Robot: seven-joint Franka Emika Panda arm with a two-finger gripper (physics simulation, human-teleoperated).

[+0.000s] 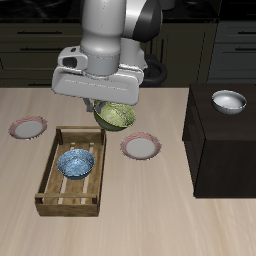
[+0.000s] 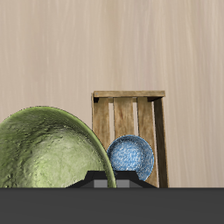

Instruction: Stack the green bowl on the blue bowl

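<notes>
My gripper is shut on the rim of the green bowl and holds it tilted in the air above the table, beside the wooden crate. The green bowl's mottled inside fills much of the wrist view. The blue bowl sits inside the wooden crate, lower than the green bowl and nearer the table's front edge. It also shows in the wrist view, in the crate. My fingertips are only partly hidden behind the bowl and the hand.
A pink-rimmed plate lies on the table beside the crate, just under the held bowl. A second pink-rimmed plate lies on the crate's other side. A white-grey bowl stands on a dark cabinet.
</notes>
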